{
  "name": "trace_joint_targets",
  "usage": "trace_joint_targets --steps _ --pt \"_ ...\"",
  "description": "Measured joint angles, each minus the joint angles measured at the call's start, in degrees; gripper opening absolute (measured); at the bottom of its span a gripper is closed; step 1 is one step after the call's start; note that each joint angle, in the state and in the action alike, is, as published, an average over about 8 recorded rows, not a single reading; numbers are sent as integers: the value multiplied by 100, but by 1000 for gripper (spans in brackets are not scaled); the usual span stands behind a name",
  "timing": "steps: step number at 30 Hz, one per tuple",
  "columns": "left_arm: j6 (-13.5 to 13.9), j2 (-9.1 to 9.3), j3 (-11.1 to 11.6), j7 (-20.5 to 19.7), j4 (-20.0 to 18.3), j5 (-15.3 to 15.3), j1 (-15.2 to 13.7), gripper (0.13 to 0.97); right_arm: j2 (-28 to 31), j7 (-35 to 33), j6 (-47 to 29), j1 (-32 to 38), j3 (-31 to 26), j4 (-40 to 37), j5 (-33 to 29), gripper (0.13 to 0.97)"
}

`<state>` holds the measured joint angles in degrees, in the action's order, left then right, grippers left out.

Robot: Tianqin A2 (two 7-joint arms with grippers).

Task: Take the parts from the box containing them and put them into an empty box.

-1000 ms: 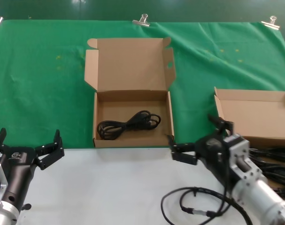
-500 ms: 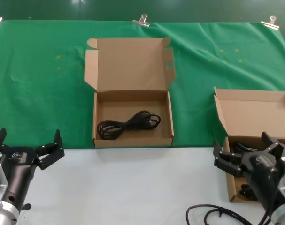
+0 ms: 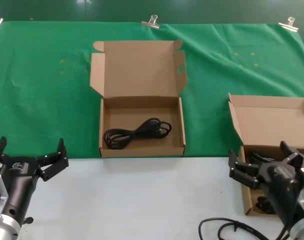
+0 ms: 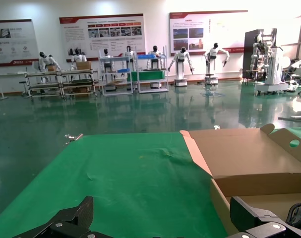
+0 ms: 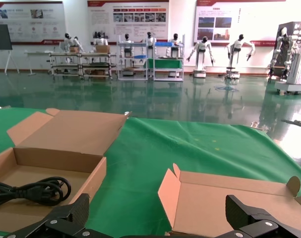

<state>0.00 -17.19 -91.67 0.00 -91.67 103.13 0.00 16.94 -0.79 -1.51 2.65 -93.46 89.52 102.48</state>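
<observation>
**Right Gripper Waits Over the Box of Cords**

From the head view, one brown box sits on the green cloth (image 3: 41,90) and another mostly on the white table. The middle box (image 3: 106,150) has a lid with wide flaps and small oval holes. One black cord (image 3: 136,134) lies looped inside it already. The box of cords (image 3: 272,122) is at the right, near the edge, and more cords (image 3: 262,202) show dark inside it. The right gripper (image 3: 266,162) hangs just over the near part of that box, with its fingers spread apart and nothing in them. The left gripper (image 3: 29,152) waits low at the near left over the white table (image 3: 141,200), fingers apart too — it holds nothing.

From the left wrist view, the middle box's lid (image 4: 249,153) stands up to one side, and the cloth stretches away.

From the right wrist view, the middle box with its one cord (image 5: 41,188) shows farther off, and the lid of the cord box (image 5: 229,198) is close in front.

I think the next job is picking up a cord. To do it well, the right gripper should go straight down over the thick middle of one bundle — not a loose end — and close on it firmly. It should stay away from the box walls so the box does not slide.
</observation>
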Motion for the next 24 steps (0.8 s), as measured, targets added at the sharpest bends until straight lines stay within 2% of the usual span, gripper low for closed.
trace_joint_targets --steps 24 --pt "0 0 0 0 0 0 0 966 0 0 0 0 0 0 0 966"
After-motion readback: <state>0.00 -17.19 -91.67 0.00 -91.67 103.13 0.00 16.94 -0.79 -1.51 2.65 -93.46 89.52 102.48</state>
